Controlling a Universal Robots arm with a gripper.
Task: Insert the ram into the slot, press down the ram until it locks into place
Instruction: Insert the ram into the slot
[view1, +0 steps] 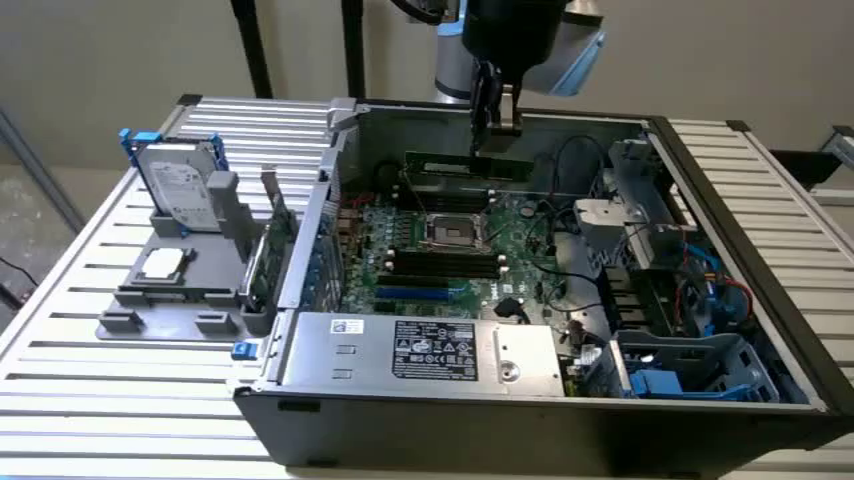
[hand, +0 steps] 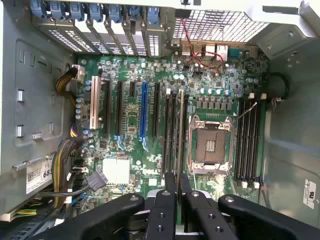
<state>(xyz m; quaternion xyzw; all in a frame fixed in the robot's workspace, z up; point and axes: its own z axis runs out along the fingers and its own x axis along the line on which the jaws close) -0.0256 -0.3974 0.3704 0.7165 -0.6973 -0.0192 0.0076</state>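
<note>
My gripper (view1: 494, 128) reaches down into the open computer case and is shut on the ram (view1: 461, 165), a thin green stick lying level just under the fingers, near the case's far wall. In the wrist view the ram (hand: 181, 130) shows edge-on as a thin line running out from the gripper (hand: 178, 185). It lies along a bank of long black slots (hand: 173, 135) beside the CPU socket (hand: 210, 145). I cannot tell whether its lower edge touches a slot. A second bank of black slots (hand: 247, 140) lies on the socket's other side.
A blue slot (hand: 144, 115) and several black card slots sit further along the motherboard. Cable bundles (hand: 70, 160) run by the case wall. The power supply (view1: 427, 350) fills the case's near side. A hard drive (view1: 180, 185) stands on a grey holder at the exterior view's left.
</note>
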